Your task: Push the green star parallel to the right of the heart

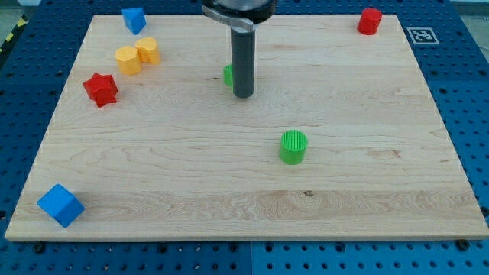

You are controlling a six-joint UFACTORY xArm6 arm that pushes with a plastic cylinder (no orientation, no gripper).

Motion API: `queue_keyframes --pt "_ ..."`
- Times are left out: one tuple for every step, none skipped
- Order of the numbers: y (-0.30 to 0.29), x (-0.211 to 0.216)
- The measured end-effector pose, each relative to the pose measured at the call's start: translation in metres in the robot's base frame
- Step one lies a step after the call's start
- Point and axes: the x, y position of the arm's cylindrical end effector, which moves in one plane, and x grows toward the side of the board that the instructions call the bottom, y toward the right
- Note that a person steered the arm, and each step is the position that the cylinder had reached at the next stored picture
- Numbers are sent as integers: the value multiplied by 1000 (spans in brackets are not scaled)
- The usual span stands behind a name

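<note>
My tip rests on the board just above its middle. A green block, mostly hidden behind the rod, shows as a sliver at the rod's left edge; its shape cannot be made out. Two yellow blocks sit touching at the upper left, one lower left and one upper right; which of them is the heart I cannot tell. They lie well to the left of my tip.
A green cylinder stands right of and below my tip. A red star lies below the yellow blocks. There is a blue block at the top left, a blue cube at the bottom left and a red block at the top right.
</note>
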Motion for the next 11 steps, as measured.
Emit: queue_keyframes --pt "-4 -15" --pt "-35 -5" --pt "-64 -16" --pt "-57 -37" --pt "-39 -37" --pt "-29 -37" --pt "-22 -37" --pt "-12 -27" --pt "-6 -26" --pt "11 -26" --pt "28 -26"
